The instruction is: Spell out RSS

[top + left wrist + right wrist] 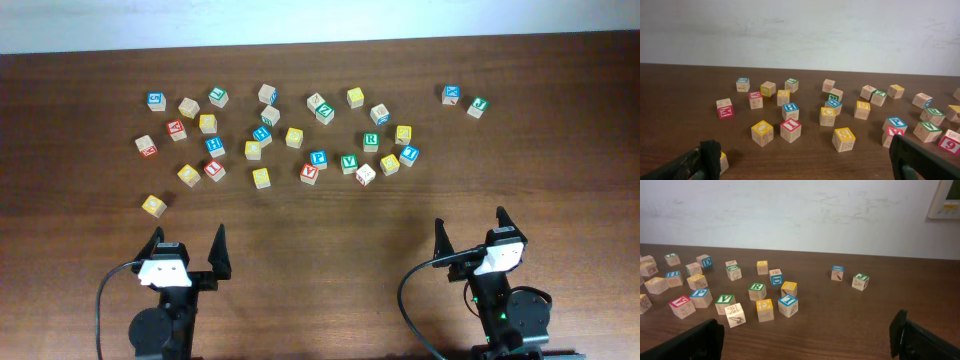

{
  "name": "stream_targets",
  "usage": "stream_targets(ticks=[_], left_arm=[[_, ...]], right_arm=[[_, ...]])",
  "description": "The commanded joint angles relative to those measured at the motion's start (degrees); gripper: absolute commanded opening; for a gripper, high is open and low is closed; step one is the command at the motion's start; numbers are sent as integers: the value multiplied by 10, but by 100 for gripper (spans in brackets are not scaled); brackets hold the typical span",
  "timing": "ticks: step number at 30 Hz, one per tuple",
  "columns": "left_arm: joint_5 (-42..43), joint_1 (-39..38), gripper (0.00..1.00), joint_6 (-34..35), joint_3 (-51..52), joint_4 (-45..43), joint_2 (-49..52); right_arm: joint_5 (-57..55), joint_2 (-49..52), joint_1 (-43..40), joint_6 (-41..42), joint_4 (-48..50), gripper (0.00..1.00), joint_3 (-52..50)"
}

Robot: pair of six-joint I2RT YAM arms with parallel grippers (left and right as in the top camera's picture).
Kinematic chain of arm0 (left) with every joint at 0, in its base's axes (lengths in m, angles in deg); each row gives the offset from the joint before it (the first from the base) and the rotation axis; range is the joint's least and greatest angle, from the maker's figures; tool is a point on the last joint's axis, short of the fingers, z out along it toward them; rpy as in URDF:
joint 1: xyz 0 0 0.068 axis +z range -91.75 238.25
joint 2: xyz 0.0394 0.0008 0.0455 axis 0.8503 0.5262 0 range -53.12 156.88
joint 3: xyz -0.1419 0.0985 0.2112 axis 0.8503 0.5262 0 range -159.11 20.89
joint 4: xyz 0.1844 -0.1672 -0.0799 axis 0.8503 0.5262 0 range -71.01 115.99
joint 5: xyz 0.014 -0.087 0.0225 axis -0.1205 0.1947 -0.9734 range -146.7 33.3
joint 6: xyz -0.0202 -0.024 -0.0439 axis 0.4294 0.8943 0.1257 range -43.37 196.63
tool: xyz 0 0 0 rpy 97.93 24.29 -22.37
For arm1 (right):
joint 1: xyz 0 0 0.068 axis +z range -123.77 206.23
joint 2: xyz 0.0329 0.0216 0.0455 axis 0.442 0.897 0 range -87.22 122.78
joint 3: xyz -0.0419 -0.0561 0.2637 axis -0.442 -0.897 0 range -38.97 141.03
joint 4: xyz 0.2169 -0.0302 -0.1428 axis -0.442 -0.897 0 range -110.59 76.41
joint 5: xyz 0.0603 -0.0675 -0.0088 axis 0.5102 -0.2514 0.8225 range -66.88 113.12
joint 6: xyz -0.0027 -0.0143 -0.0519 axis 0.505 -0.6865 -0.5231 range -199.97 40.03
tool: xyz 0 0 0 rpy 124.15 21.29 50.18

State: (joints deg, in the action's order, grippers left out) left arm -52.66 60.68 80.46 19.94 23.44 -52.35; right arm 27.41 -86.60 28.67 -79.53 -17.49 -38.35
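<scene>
Dark wooden table (320, 220) is bearing scattered wooden letter cubes (294, 137), so you are holding left gripper (188, 234) and right gripper (470, 220) wide open, empty, ready for choosing.

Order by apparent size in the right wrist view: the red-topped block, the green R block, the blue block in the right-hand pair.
Largest: red-topped block.
Then: green R block.
Smallest: blue block.
The differences probably come from nearness to the camera, not true size.
</scene>
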Motion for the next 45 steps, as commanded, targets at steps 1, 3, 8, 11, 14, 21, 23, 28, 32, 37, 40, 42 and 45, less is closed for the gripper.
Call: stream_targets(ticks=[1, 3, 8, 11, 14, 21, 23, 28, 32, 37, 40, 42, 45], left_arm=[[7, -17, 99, -11, 4, -2, -4], [7, -17, 99, -11, 4, -2, -4], [7, -17, 99, -11, 4, -2, -4], [7, -17, 99, -11, 4, -2, -4], [7, -17, 99, -11, 4, -2, -4], [-54, -16, 99, -11, 4, 2, -4], [4, -16, 99, -7, 4, 0, -4], [324, -16, 99, 0, 4, -29, -4], [371, -16, 99, 116, 4, -237, -4], [284, -16, 99, 247, -20, -444, -4], [204, -16, 99, 249, -97, -413, 15], [148, -16, 99, 237, -185, -337, 54], [113, -16, 99, 119, -366, -131, 174]], right_arm=[[-5, -4, -2, 4, -4, 98, -3], [-5, -4, -2, 4, -4, 98, -3], [-5, -4, -2, 4, -4, 98, -3], [-5, -4, -2, 4, -4, 98, -3], [-5, -4, -2, 4, -4, 98, -3], [-5, -4, -2, 4, -4, 98, -3], [-5, -4, -2, 4, -4, 98, -3], [-5, -4, -2, 4, -4, 98, -3], [-5, -4, -2, 4, -4, 98, -3], [-5, -4, -2, 4, -4, 98, -3], [-5, -4, -2, 4, -4, 98, -3], [-5, -4, -2, 4, -4, 98, -3], [-5, -4, -2, 4, -4, 98, -3]])
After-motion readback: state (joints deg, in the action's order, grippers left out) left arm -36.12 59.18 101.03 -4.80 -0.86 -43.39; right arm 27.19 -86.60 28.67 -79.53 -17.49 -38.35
